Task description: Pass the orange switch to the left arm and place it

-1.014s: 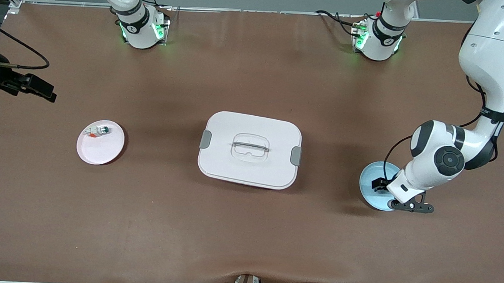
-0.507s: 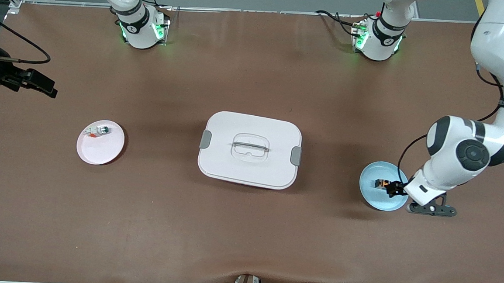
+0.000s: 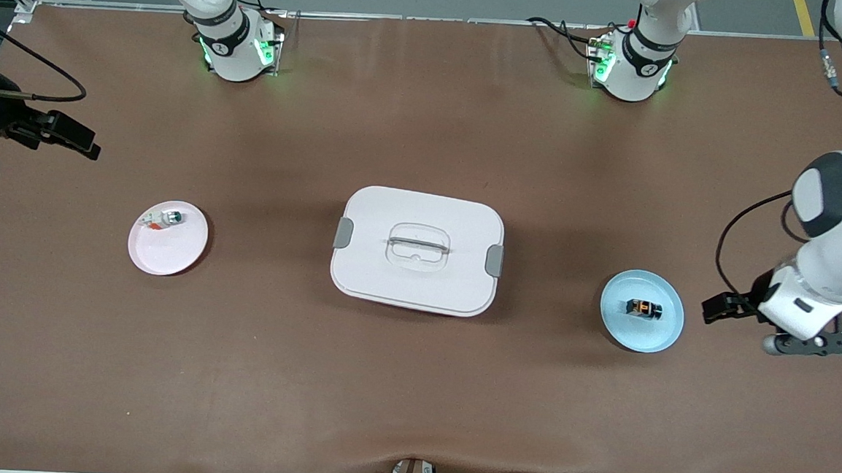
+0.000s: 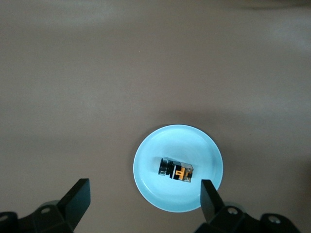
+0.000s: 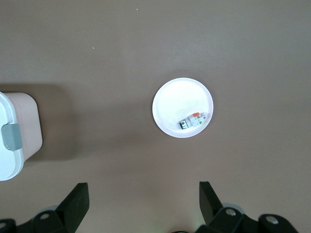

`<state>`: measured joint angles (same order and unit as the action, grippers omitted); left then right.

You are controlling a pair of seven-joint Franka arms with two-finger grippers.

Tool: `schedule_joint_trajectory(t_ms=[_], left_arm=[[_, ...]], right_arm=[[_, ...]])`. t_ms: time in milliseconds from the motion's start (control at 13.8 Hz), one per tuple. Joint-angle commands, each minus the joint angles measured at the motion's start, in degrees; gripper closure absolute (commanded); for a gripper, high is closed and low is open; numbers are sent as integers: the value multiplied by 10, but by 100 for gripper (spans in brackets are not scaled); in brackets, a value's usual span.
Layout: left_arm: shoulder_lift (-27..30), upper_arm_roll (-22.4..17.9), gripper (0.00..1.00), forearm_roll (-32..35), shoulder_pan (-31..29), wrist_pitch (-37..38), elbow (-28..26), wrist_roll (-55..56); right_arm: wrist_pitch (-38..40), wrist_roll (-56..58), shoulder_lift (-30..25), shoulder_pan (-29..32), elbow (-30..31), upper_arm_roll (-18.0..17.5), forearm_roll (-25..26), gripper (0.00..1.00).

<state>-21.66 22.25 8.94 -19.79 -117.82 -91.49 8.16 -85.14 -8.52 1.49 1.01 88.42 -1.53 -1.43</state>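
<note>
The orange switch lies on its side on a light blue plate, toward the left arm's end of the table. In the left wrist view the switch rests on the plate, free of the fingers. My left gripper is open and empty, over the bare table beside the plate; its own view shows the jaws wide apart. My right gripper is open and empty over the right arm's end of the table, also open in its own view. The white box sits mid-table between the plates.
A pale pink plate holds a small white-and-green part toward the right arm's end; the right wrist view shows the plate, the part and a corner of the box. Cables lie along the table edge nearest the front camera.
My left gripper has pulled off the blue plate toward the left arm's end of the table, and the switch now lies uncovered on the plate. My right gripper has barely shifted.
</note>
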Motion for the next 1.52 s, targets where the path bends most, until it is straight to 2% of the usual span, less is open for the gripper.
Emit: schedule_joint_trajectory(t_ms=[0, 217, 362, 435, 579, 652, 724, 1231, 1448], left_arm=[[20, 6, 0, -46, -23, 32, 19, -56], [62, -6, 0, -101, -27, 83, 17, -98], [96, -45, 0, -124, 8, 87, -1, -98], [114, -95, 0, -129, 53, 87, -14, -98], [143, -231, 0, -137, 186, 87, -42, -98], [157, -279, 0, -144, 232, 87, -52, -99], [167, -299, 0, -145, 253, 87, -62, -99], [267, -297, 0, -144, 254, 92, -121, -127], [289, -264, 0, -140, 252, 119, -114, -70]], right_arm=[[-12, -4, -18, 4, 19, -2, -3, 0], [-10, -4, -24, 6, 20, -2, -4, 0], [-12, -4, -29, 5, 30, -2, -4, 0], [-19, -4, -38, 5, 41, -3, -4, 0], [-42, -4, -59, 5, 73, -3, -4, 0], [-48, -4, -65, 4, 82, -3, -4, 0], [-49, -4, -65, 4, 82, -3, -4, 0], [-60, -4, -66, 7, 77, -2, -13, 0], [-61, -4, -66, 7, 75, -2, -13, 0]])
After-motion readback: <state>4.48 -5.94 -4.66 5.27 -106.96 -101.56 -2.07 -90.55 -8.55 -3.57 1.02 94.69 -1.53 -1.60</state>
